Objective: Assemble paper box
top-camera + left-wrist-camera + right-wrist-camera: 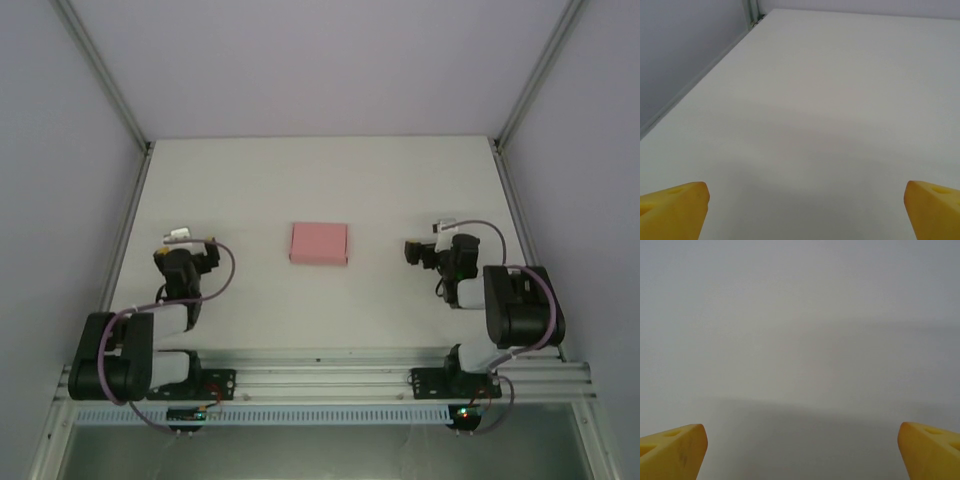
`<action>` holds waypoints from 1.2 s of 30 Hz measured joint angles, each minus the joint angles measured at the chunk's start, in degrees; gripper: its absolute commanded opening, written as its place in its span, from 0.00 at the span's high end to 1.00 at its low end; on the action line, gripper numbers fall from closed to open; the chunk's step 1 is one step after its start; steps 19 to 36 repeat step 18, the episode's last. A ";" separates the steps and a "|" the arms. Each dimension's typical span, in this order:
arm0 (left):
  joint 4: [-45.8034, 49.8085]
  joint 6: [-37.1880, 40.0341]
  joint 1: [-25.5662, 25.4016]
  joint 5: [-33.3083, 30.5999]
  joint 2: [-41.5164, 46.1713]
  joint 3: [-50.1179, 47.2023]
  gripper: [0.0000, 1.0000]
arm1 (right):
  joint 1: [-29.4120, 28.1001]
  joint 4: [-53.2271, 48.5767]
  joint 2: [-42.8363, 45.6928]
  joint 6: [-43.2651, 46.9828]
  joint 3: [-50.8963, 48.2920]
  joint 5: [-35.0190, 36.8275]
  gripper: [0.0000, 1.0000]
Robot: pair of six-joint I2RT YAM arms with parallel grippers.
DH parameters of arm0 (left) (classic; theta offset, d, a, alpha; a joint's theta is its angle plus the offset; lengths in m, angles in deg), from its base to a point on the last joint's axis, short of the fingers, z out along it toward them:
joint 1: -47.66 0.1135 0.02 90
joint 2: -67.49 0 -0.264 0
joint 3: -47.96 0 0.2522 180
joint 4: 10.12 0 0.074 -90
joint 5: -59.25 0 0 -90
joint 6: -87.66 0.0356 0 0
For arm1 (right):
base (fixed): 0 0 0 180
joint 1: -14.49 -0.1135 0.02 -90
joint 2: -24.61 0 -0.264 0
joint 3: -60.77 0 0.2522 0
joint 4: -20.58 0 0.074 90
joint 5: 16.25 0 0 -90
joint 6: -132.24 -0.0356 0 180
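My left claw (805, 195) stands wide, its yellow fingertips (675, 207) in the two bottom corners of my wrist view, hanging over bare white tabletop (830, 100). My right claw (802, 432) is spread just as wide and empty too (same yellow tips, same bottom corners). In the top view the paper box (319, 243), a small flat pink rectangle, lies on the tabletop at the centre of the frame, between my two claws and well apart from both.
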 measured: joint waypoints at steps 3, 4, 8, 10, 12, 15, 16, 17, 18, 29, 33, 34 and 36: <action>-3.63 0.15 1.66 2.23 -0.02 0.20 0.00 | 0.17 1.36 -0.26 -1.49 1.18 2.67 0.00; -5.11 0.37 1.99 2.67 -0.02 -0.13 0.00 | 0.22 1.36 -0.24 -1.49 1.77 4.04 0.00; -7.58 1.11 2.27 4.61 0.00 -1.11 0.00 | -0.70 1.99 -0.26 -1.79 2.67 7.48 0.00; -8.26 1.36 2.27 5.49 0.00 -1.27 0.01 | -1.11 1.99 -0.26 -1.88 2.67 8.02 0.00; -8.59 1.57 2.27 6.19 0.00 -1.27 0.00 | -1.14 1.95 -0.26 -1.90 2.67 8.39 0.00; -8.59 2.08 2.27 7.32 -0.02 -1.27 0.00 | -1.14 1.95 -0.26 -1.90 2.67 8.57 0.00; -8.59 2.19 2.27 7.54 -0.02 -1.27 0.00 | -1.14 1.95 -0.26 -1.90 2.67 8.61 0.00; -8.61 2.38 2.27 7.76 -0.02 -1.27 0.00 | -1.14 1.97 -0.26 -1.90 2.67 8.66 0.00; -8.61 2.43 2.27 8.13 -0.02 -1.27 0.00 | -1.14 1.97 -0.26 -1.90 2.67 8.70 0.00; -8.61 2.43 2.27 8.13 -0.02 -1.27 0.00 | -1.14 1.97 -0.26 -1.90 2.67 8.70 0.00; -8.61 2.43 2.27 8.13 -0.02 -1.27 0.00 | -1.14 1.97 -0.26 -1.90 2.67 8.70 0.00; -8.61 2.43 2.27 8.13 -0.02 -1.27 0.00 | -1.14 1.97 -0.26 -1.90 2.67 8.70 0.00; -8.61 2.43 2.27 8.13 -0.02 -1.27 0.00 | -1.14 1.97 -0.26 -1.90 2.67 8.70 0.00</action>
